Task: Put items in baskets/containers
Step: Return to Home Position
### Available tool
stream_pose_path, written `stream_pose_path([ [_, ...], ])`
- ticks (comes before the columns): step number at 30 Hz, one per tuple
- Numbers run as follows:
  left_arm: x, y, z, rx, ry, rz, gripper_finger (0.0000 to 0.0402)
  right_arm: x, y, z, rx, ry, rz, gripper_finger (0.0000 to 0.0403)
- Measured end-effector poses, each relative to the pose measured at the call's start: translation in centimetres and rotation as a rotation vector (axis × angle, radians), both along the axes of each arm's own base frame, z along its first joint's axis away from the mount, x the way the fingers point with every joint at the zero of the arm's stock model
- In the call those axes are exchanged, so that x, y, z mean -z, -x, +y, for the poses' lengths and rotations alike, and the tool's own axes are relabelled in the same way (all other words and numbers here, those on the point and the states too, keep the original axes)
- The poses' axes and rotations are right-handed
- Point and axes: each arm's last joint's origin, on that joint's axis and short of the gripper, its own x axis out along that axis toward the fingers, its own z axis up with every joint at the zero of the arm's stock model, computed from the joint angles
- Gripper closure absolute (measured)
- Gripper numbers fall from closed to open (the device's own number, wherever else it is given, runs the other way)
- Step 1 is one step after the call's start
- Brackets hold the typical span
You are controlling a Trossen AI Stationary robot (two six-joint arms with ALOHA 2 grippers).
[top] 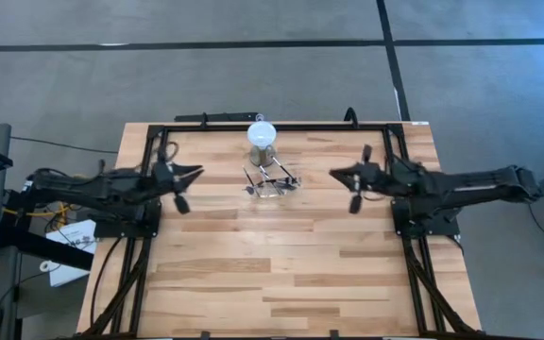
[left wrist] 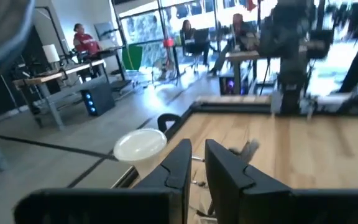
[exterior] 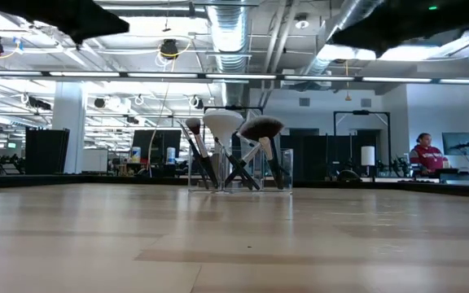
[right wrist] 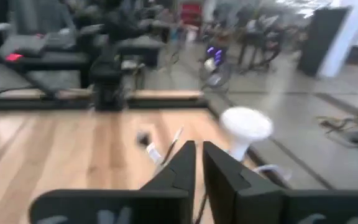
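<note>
Near edge of the desk [top: 253,274]: bare wood planks, nothing lying on it. Mid-desk, both arms reach in level from the sides and hang above the wood. Left gripper [top: 193,174] sits at 9 o'clock from the desk's centre, fingers [left wrist: 180,163] clenched to a thin slit, gripping nothing. Right gripper [top: 338,176] mirrors it at 3 o'clock, fingers [right wrist: 215,163] likewise drawn together and empty. Each gripper is well apart from the things between them, tips pointing inward. Between the two, just past the desk's centre toward 12 o'clock, stands the clear container [exterior: 288,172], nearly colourless, walls hard to trace. The brushes [exterior: 260,129] stand in it, handles down, heads up, leaning across one another in a loose cross; one large dark rounded head tops the bunch, a smaller one leans out toward 9 o'clock. No brush seen lying loose on the wood. Just beyond the container, at about 11 o'clock from it, stands the grey cylinder [top: 262,135] with its white round top; whether the two touch cannot be told. Farther on, a black frame rail [top: 291,126] runs along the far desk edge. Beyond that, open room: ceiling ducts, strip lights, screens, and a seated person in a red top [exterior: 424,153] at far 2 o'clock.
</note>
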Motion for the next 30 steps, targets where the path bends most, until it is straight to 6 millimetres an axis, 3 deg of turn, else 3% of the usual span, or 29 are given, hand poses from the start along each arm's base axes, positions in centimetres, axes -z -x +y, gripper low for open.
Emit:
stream_pose_path([
  [5,-0.4,2.6,0.3,0.053,0.072,-0.083,0.0361,1.5,2.3,1.3,-0.067,0.039,-0.006,0.0396],
  [13,1.4,4.4,0.4,0.119,0.048,-0.147,0.0395,3.4,4.8,1.1,-0.071,0.081,-0.165,0.0401],
  [17,1.4,5.4,0.5,0.158,0.105,-0.238,0.0393,3.9,6.0,1.3,-0.175,0.099,-0.235,0.0400],
  [26,2.2,5.0,0.3,0.206,0.123,-0.216,0.0395,4.2,7.8,1.3,-0.219,0.092,-0.245,0.0402],
  [30,3.9,4.1,0.2,0.216,0.126,-0.227,0.0396,5.0,7.8,1.3,-0.219,0.122,-0.249,0.0402],
])
